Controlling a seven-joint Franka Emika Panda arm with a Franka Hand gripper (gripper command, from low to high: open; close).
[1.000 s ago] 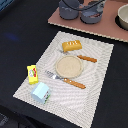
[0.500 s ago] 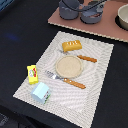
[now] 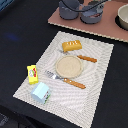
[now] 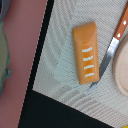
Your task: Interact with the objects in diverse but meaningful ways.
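Loaf (image 4: 86, 53) lay flat on mat (image 4: 60, 60), just beside knife (image 4: 112, 45), near plate (image 3: 67, 65). Gripper unseen; open or closed could not be told. Best approached from above, jaws across short width, clear of knife.

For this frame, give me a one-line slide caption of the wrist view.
Wrist view: orange ridged bread loaf on the woven placemat, knife alongside, plate edge just beyond.
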